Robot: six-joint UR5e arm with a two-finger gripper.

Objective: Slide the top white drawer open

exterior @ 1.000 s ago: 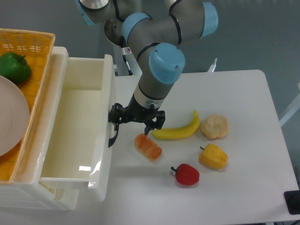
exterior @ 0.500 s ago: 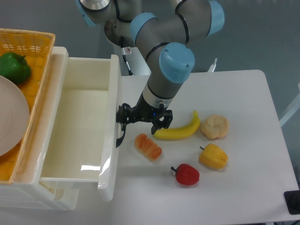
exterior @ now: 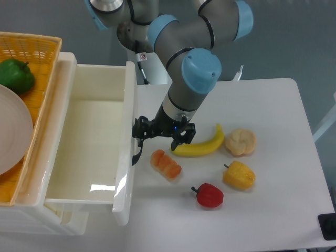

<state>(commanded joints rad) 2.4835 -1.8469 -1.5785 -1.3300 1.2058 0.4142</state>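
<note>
The top white drawer [exterior: 86, 142] is slid far out of the cabinet towards the right and has nothing in it. Its front panel [exterior: 127, 157] carries a curved black handle [exterior: 137, 154]. My gripper [exterior: 161, 137] hangs just right of that panel, well above the table, with its fingers spread open. The left finger [exterior: 139, 131] sits against the top of the handle, and the right finger [exterior: 182, 140] is over the banana's end. Nothing is clamped between them.
A yellow wicker basket [exterior: 44, 58] on the cabinet holds a green pepper [exterior: 16, 75] and a white plate [exterior: 11, 131]. The lower drawer's edge [exterior: 63, 223] shows beneath. On the table lie a salmon piece [exterior: 166, 164], banana [exterior: 202, 147], bread roll [exterior: 241, 142], yellow pepper [exterior: 239, 176] and red pepper [exterior: 209, 195].
The gripper moved right, and the drawer front and handle came with it, so the drawer stands further out than a second ago. The food on the table has not moved.
</note>
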